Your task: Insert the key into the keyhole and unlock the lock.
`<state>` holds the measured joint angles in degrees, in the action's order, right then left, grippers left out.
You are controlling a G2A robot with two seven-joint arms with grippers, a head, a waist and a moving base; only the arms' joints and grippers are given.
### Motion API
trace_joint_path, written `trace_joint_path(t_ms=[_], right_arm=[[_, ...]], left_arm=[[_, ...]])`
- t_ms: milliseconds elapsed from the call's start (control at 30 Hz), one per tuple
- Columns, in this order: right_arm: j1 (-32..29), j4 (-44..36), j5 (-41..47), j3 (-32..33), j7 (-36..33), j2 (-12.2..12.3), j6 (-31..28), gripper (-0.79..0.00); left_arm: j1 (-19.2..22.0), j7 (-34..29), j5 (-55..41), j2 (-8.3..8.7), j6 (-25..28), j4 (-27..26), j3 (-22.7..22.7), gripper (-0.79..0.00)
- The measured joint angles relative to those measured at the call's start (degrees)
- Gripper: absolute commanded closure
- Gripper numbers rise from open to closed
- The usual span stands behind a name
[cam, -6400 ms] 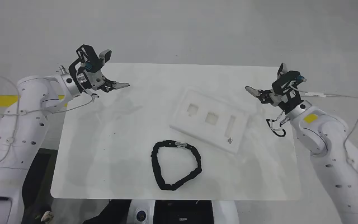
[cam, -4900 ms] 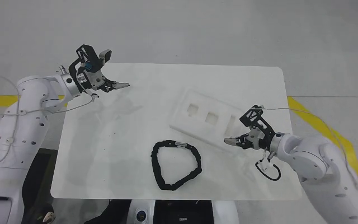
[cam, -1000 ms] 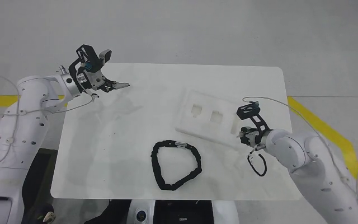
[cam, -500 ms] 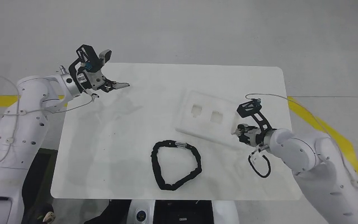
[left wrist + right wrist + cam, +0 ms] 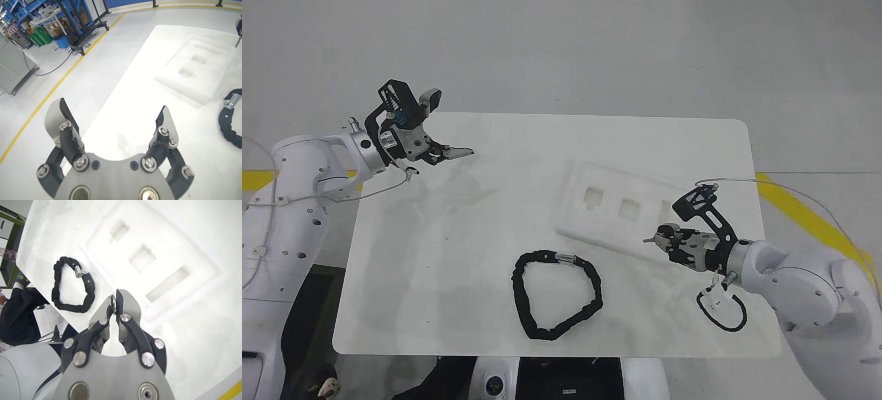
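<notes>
as the right wrist view looks down, we see the right gripper (image 5: 113, 296) pinching the key (image 5: 112, 303). the left gripper (image 5: 113, 115) gapes empty at the white table's (image 5: 132, 94) edge; blue shelving (image 5: 17, 9) stands beyond.

no legible text or signs

On the table (image 5: 442, 260), the chain lock (image 5: 520, 295) lies just nearer the robot than the tray (image 5: 572, 215). The right gripper (image 5: 654, 240), pinching the key (image 5: 112, 303), hangs by the tray's near right corner. The left gripper (image 5: 457, 153) sits far left of the tray.
</notes>
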<state>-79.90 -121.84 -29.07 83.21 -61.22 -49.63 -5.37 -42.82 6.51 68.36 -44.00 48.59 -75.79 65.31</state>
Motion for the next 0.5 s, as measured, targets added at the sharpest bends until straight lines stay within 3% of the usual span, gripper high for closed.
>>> trace_joint_path(t_ms=[333, 500], right_arm=[[0.0, 0.0, 0.0, 0.0, 0.0, 0.0, 0.0, 0.0], [0.0, 0.0, 0.0, 0.0, 0.0, 0.0, 0.0, 0.0]], left_arm=[[-0.1, -0.1, 0.1, 0.0, -0.1, -0.1, 0.0, -0.785], [-1.1, -2.9, 3.2, 0.03, 0.1, -4.4, -0.6, -0.785]])
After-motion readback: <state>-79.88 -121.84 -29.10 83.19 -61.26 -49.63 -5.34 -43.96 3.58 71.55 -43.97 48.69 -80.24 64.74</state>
